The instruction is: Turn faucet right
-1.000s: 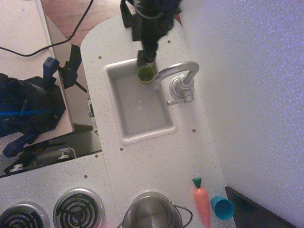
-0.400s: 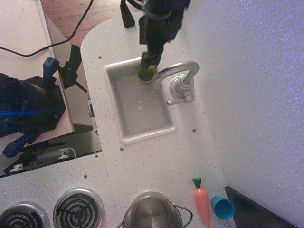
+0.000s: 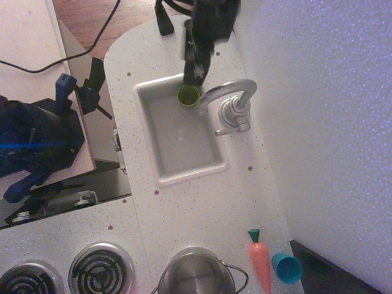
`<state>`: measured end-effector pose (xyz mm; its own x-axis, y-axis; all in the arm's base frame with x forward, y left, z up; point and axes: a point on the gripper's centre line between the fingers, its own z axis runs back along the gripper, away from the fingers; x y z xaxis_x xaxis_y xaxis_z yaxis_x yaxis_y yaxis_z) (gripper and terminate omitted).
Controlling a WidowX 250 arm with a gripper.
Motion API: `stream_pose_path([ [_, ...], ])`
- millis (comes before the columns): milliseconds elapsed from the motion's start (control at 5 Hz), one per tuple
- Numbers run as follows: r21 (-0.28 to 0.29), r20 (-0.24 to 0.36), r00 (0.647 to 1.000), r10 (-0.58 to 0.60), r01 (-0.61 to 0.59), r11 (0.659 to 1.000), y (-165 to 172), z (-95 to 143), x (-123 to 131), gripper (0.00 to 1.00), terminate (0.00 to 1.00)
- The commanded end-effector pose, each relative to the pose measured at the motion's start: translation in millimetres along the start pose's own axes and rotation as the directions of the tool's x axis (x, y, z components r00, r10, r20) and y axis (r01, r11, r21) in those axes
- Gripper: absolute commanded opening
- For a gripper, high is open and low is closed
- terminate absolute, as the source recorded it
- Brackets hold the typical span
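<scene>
The faucet (image 3: 231, 104) is shiny silver metal, with a round base and a small side lever on the counter right of the white sink (image 3: 160, 153). Its arched spout curves left, and its tip hangs over the sink's back right corner. A green cup (image 3: 188, 95) stands in that corner, just left of the spout tip. My black gripper (image 3: 195, 72) hangs over the sink's back rim, just above the cup and left of the spout arch, without touching the faucet. Its fingers look pressed together and hold nothing.
A steel pot (image 3: 197, 274) sits at the near edge, with an orange toy carrot (image 3: 260, 260) and a blue cup (image 3: 286, 267) to its right. Stove burners (image 3: 101, 269) are at the near left. A white wall (image 3: 324, 122) runs along the right side.
My gripper has shifted slightly right and back, from over the green cup's left rim to the sink's back rim, closer to the spout. The faucet has not turned.
</scene>
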<state>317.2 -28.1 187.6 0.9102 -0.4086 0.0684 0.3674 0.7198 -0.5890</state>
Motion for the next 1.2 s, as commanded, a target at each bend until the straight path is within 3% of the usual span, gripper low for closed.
stream_pose_path([
  [0, -0.053, 0.025, 1.0, 0.012, -0.01, 0.999, 4, 4, -1, 1.0, 0.0],
  [200, -0.144, 0.062, 0.998, -0.018, 0.026, 0.989, 6, 1, 1, 1.0, 0.0],
  [400, 0.017, 0.049, 0.997, -0.067, 0.066, 0.998, -5, 0, 12, 1.0, 0.0],
  [600, 0.336, 0.071, 0.972, -0.225, 0.19, 0.923, -42, -12, 35, 1.0, 0.0],
  [800, 0.311, 0.209, 0.923, -0.322, 0.249, 0.917, -52, -9, 37, 1.0, 0.0],
  [1000, 0.317, 0.177, 0.927, -0.331, 0.265, 0.911, -53, -8, 36, 1.0, 0.0],
])
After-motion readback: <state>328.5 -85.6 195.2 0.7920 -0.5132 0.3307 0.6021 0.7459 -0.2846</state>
